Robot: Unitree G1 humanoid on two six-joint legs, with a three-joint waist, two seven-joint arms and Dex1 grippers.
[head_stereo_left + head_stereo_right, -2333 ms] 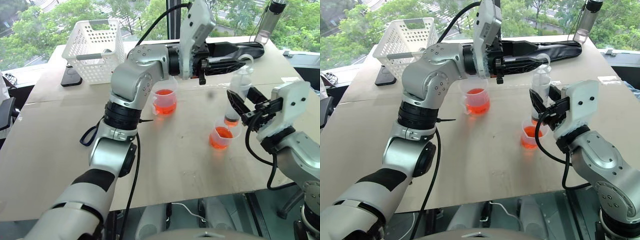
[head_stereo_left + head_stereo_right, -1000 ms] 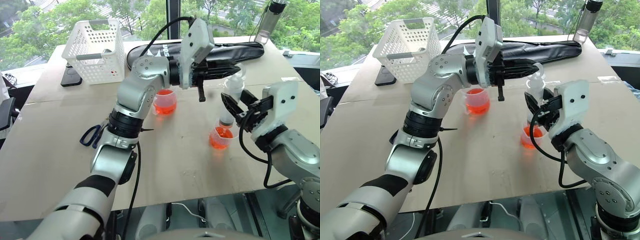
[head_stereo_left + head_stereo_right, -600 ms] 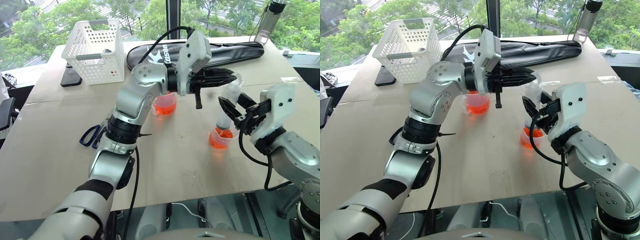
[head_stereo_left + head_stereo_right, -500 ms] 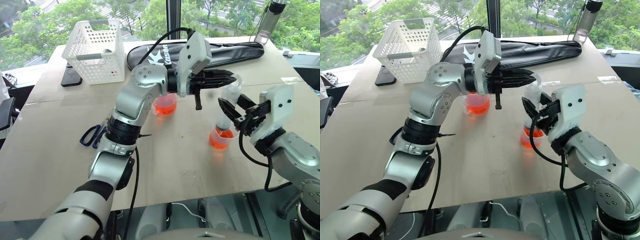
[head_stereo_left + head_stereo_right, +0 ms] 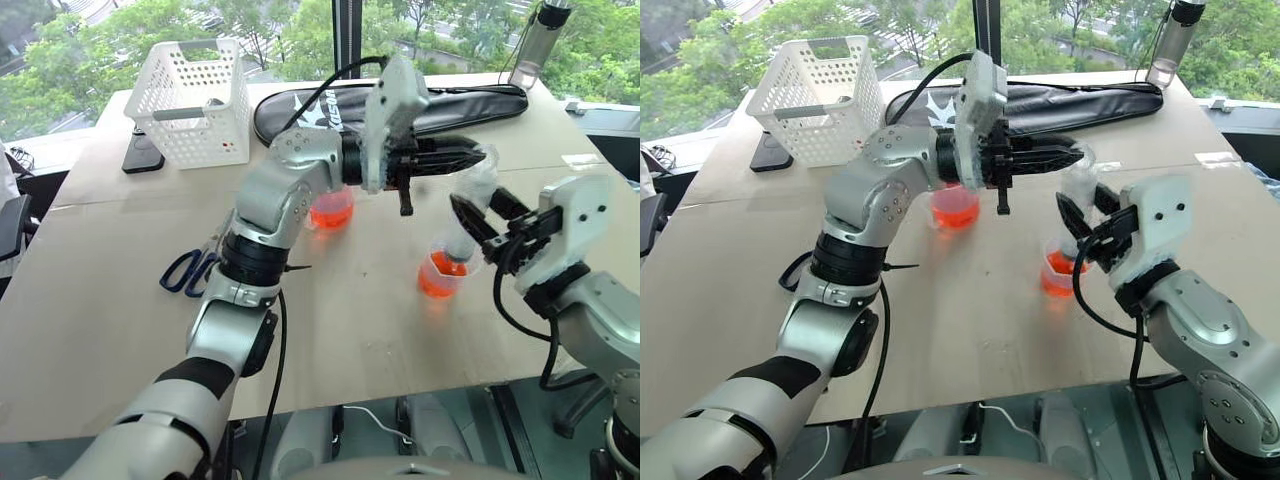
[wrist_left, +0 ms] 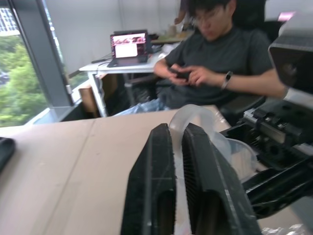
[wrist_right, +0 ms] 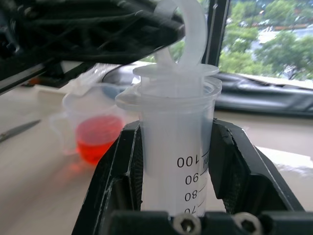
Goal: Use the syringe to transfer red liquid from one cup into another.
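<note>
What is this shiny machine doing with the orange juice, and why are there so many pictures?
It's a robot with two arms. Two pictures come from cameras in its head, looking down at the table. The other two come from little cameras on its wrists. The right gripper holds a big clear syringe, its tip over the small cup of red liquid. The left gripper reaches across to the plunger ring at the syringe's top. A bigger beaker also holds red liquid. A white basket, blue scissors and a long black bag lie there too. One wrist camera sees a person sitting nearby.

Beaker (image 5: 331,208) left of cup (image 5: 442,275); basket (image 5: 194,100) behind.
</note>
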